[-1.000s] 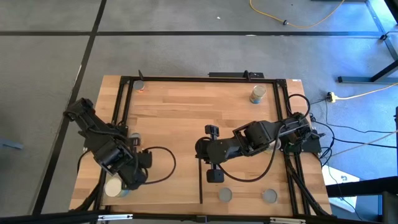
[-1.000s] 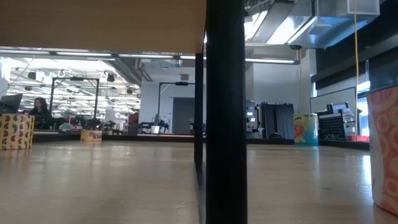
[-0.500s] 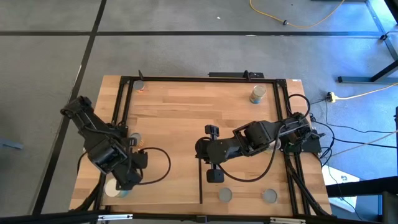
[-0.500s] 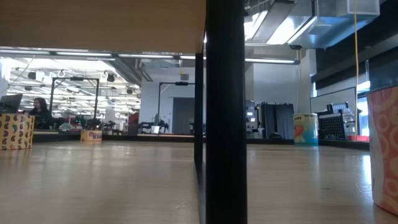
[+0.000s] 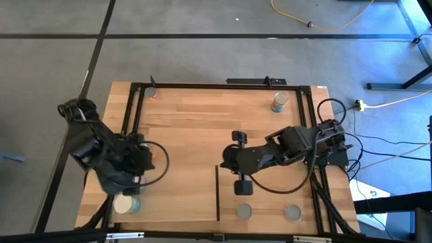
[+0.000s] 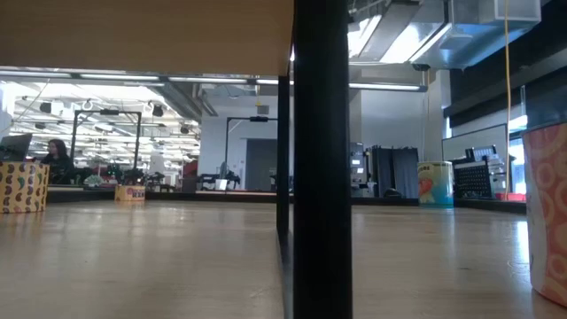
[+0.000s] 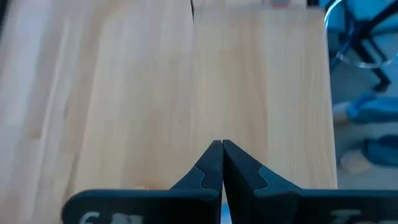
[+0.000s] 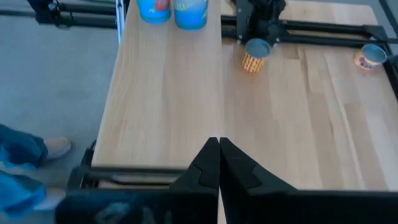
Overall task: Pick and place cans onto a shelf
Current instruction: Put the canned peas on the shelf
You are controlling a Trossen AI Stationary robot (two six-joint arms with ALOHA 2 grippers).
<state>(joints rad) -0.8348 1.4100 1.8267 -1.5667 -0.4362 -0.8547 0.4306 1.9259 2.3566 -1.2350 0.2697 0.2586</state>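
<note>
Two cans stand at the shelf's left end: a cream-topped can [image 5: 125, 204] in the high view, and two blue cans [image 8: 155, 9] [image 8: 189, 12] in the right wrist view. The shelf [image 5: 175, 196] is the smooth pale panel at the near left, edged by a black strip [image 5: 217, 192]. Another can [image 8: 255, 55] stands on the planked top just beyond the shelf. My left gripper [image 7: 222, 149] is shut with nothing in it, raised over the shelf's left part [image 5: 128, 183]. My right gripper [image 8: 219, 146] is shut and holds nothing, above mid-table [image 5: 221, 160], pointing toward the left edge.
Grey-topped cans [image 5: 244, 211] [image 5: 292, 213] stand at the near edge, one can [image 5: 280, 101] at the far right and one [image 5: 152, 92] at the far left. A black metal frame [image 5: 216, 85] rings the table. Its post [image 6: 321, 159] blocks the middle of the low view.
My left arm has risen and drawn back toward the table's left edge, tipping its gripper less steeply down and uncovering the cream-topped can. My right gripper has gone a little toward the right edge. Both stay shut. No can has moved.
</note>
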